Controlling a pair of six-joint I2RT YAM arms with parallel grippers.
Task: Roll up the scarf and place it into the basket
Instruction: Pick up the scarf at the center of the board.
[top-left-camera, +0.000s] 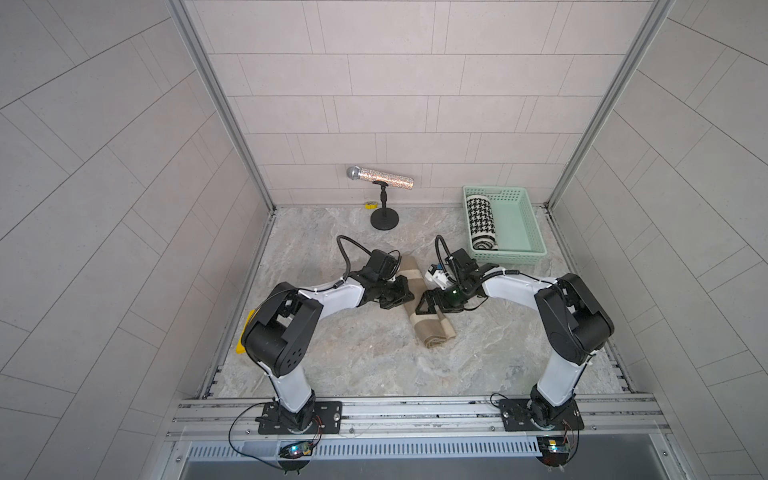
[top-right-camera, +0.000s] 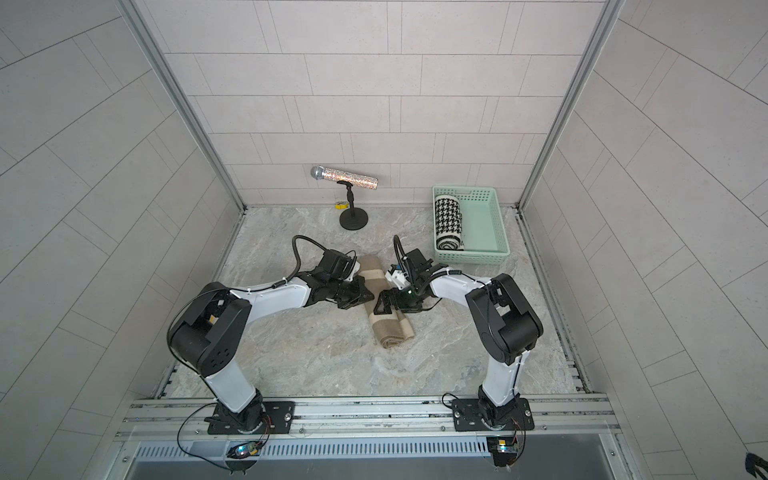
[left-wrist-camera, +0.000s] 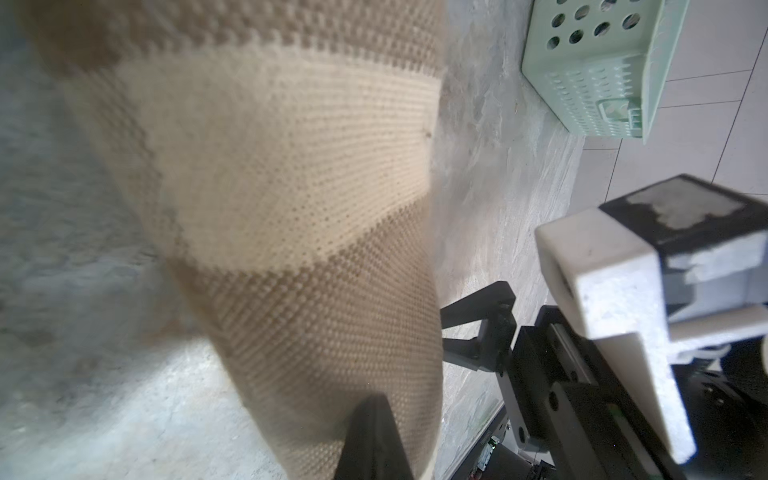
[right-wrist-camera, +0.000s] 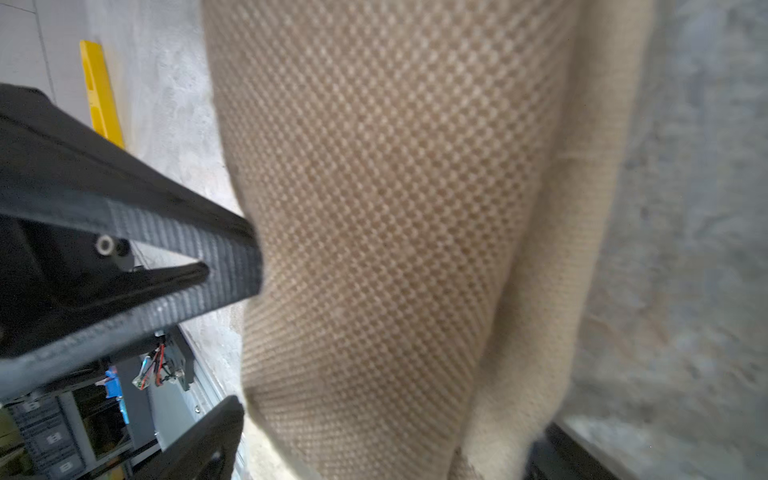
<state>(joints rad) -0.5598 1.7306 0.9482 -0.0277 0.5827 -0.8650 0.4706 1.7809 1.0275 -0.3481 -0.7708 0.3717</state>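
Observation:
The scarf (top-left-camera: 422, 307) is a tan and cream knit roll lying on the marble table at mid-table, seen in both top views (top-right-camera: 384, 320). My left gripper (top-left-camera: 405, 293) is shut, and its closed tip rests against the roll's left side (left-wrist-camera: 376, 419). My right gripper (top-left-camera: 430, 303) is open and reaches over the roll from the right. In the right wrist view the roll (right-wrist-camera: 395, 208) fills the space between its two fingers (right-wrist-camera: 386, 432). The mint-green basket (top-left-camera: 536, 224) stands at the back right, apart from both grippers.
A black-and-white houndstooth roll (top-left-camera: 482, 222) lies along the basket's left side. A glittery microphone (top-left-camera: 380, 178) on a black stand (top-left-camera: 384, 218) is at the back centre, with a small yellow object (top-left-camera: 370, 204) beside it. A yellow block (top-left-camera: 243, 332) lies at the table's left edge.

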